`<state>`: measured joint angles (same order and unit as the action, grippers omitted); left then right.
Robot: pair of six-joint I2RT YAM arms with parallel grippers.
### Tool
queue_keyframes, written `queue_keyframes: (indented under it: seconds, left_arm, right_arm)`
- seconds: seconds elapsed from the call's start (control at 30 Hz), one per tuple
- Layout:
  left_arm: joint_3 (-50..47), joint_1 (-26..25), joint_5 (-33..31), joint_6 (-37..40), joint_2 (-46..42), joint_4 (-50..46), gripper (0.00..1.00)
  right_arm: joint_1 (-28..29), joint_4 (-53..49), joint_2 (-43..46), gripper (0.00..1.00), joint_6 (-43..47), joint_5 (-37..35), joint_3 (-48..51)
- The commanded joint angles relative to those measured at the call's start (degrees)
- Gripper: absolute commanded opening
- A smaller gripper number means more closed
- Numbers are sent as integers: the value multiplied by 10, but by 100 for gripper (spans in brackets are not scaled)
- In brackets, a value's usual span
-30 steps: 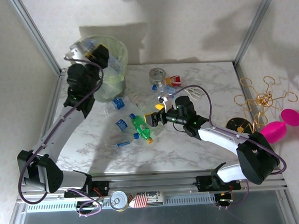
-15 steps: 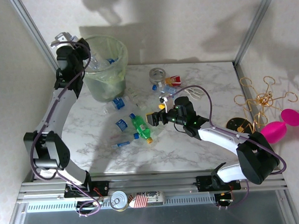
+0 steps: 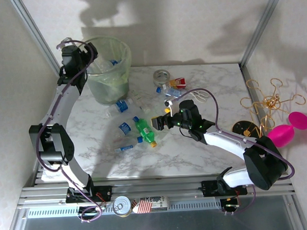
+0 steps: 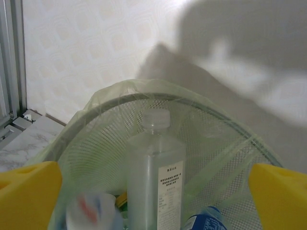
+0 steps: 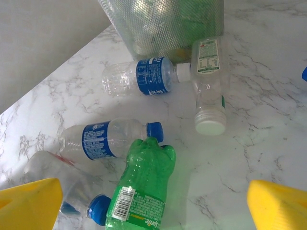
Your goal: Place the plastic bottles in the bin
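Note:
The bin (image 3: 110, 71), pale green with a liner, stands at the table's back left. My left gripper (image 3: 89, 52) is at its left rim, open and holding nothing. In the left wrist view the left gripper (image 4: 153, 196) looks into the bin (image 4: 225, 143). Inside stand a tall clear white-capped bottle (image 4: 156, 177), a blurred red-and-blue bottle (image 4: 91, 213) and a blue-labelled one (image 4: 206, 221). My right gripper (image 3: 159, 120) hangs open just above the green bottle (image 3: 145, 131). That green bottle (image 5: 144, 187) lies on the table below the spread fingers of the right gripper (image 5: 153, 203), untouched.
Blue-labelled bottles (image 5: 139, 76) (image 5: 108, 139) and a clear white-capped one (image 5: 208, 86) lie by the bin's foot (image 5: 163, 24). More bottles (image 3: 167, 90) sit beside a grey tape roll (image 3: 162, 75), with scissors (image 3: 198, 95) nearby. Frame posts flank the table.
My left gripper swung from above the bin to its left rim and opened, and a bottle has dropped inside. The right arm has hardly moved.

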<state>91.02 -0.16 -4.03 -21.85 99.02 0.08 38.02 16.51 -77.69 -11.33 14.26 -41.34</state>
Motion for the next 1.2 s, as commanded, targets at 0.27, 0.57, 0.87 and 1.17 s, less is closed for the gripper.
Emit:
queue_keyframes:
  seconds: [0.27,0.57,0.87,1.17]
  left_arm:
    - [-118,-30,27,-33,-179,82,100]
    - [-306,-149,-9,-81,-281,244,100]
    - [-444,-285,-51,-81,-311,304,100]
    - [-560,-348,-63,-142,-303,370,99]
  right_arm:
    - [1,-39,-41,99,21,-83,-37]
    - [-36,-111,-132,99,63,-158,-128]
    - [-113,-184,-231,99,88,-147,-250]
    - [-159,-230,-340,99,105,-110,-378]
